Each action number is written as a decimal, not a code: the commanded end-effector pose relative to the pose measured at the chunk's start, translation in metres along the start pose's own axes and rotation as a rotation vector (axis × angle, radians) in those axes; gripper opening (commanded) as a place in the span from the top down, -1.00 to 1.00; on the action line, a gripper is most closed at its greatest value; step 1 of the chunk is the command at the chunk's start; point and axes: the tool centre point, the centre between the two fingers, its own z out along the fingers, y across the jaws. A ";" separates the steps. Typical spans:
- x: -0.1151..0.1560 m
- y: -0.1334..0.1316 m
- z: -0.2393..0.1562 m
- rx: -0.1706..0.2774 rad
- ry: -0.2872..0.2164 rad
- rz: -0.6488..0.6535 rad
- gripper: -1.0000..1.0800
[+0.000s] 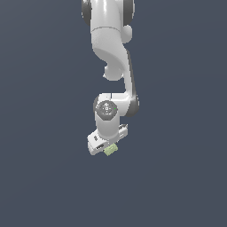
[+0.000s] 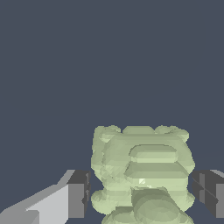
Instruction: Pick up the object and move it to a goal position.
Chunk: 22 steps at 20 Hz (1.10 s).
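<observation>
The object is a small pale yellow-green lumpy chunk. In the wrist view it fills the gap between my two dark finger pads, and each pad meets one of its sides. In the exterior view the object shows just under the white hand, at the tip of my gripper. The gripper is shut on the object. The exterior view hides the fingertips behind the hand, and I cannot tell whether the object rests on the floor or hangs above it.
A plain dark grey-blue surface fills both views. The white arm comes down from the top of the exterior view.
</observation>
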 end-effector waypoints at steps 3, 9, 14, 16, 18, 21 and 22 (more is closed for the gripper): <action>0.001 0.000 0.000 -0.001 0.001 0.000 1.00; 0.001 0.000 0.000 -0.001 0.001 0.000 1.00; 0.001 -0.002 -0.004 -0.001 0.001 0.000 1.00; 0.001 -0.005 -0.009 -0.001 0.001 0.000 1.00; 0.002 -0.009 -0.016 -0.001 0.001 0.000 1.00; 0.003 -0.017 -0.031 -0.001 0.001 -0.001 1.00; 0.003 -0.020 -0.037 -0.001 0.001 -0.001 1.00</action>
